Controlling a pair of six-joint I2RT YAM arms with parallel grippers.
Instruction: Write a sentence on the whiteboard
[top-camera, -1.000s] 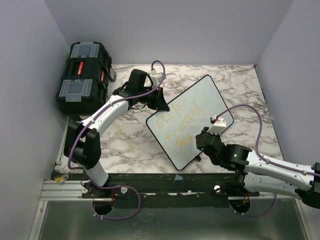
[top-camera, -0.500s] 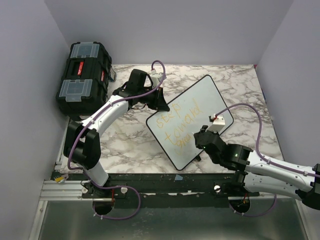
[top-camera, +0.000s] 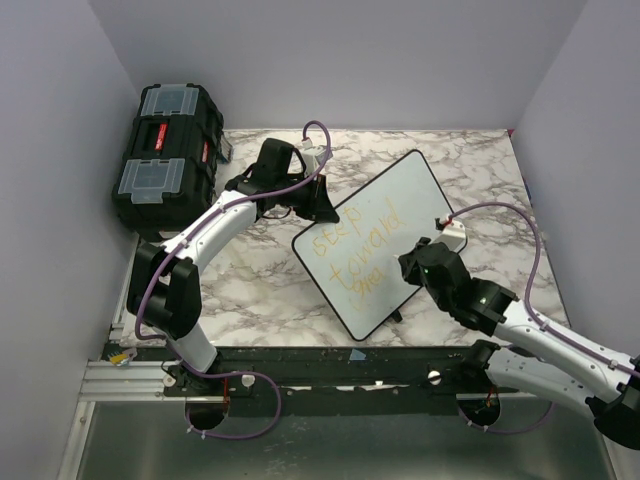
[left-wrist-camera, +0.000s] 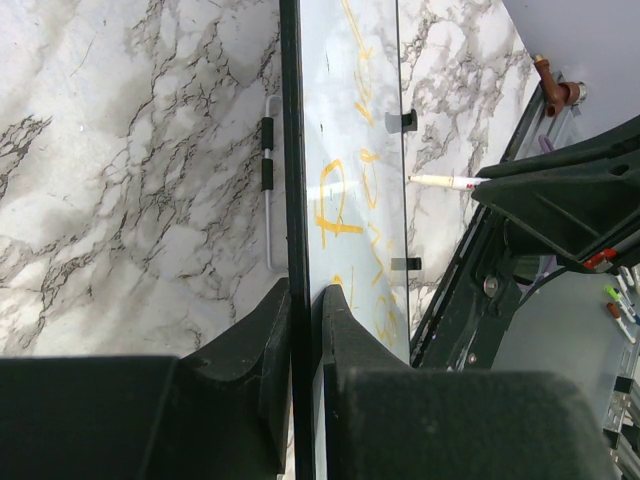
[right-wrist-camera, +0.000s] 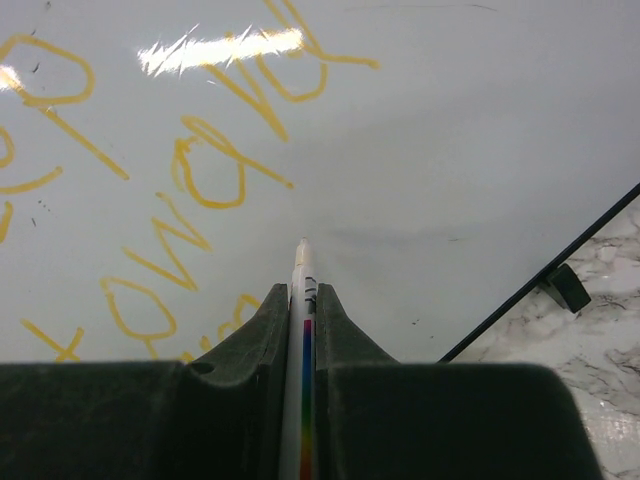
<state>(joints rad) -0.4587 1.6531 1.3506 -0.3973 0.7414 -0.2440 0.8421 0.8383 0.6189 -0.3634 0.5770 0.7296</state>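
Observation:
The whiteboard (top-camera: 400, 205) lies slantwise over the marble table, its black rim pinched at the upper-left edge by my left gripper (top-camera: 320, 207), which is shut on it. In the left wrist view the whiteboard (left-wrist-camera: 350, 110) runs edge-on away from the left gripper (left-wrist-camera: 303, 296). The sentence (top-camera: 358, 250) is yellow-orange handwriting in three lines. My right gripper (top-camera: 416, 264) is shut on a white marker (right-wrist-camera: 303, 268) with a rainbow stripe. The marker's tip sits close over bare whiteboard (right-wrist-camera: 460, 130), right of the sentence (right-wrist-camera: 215, 170), between the right gripper (right-wrist-camera: 303, 296) fingertips.
A black toolbox (top-camera: 166, 152) stands at the table's back left corner. Marble tabletop (top-camera: 480, 160) shows around the board. A small black board foot (right-wrist-camera: 566, 286) sticks out past the board's rim. Grey walls close in on three sides.
The right arm has swung its wrist to the right and a little farther up the board, carrying the marker with it. The left arm and the board have stayed put.

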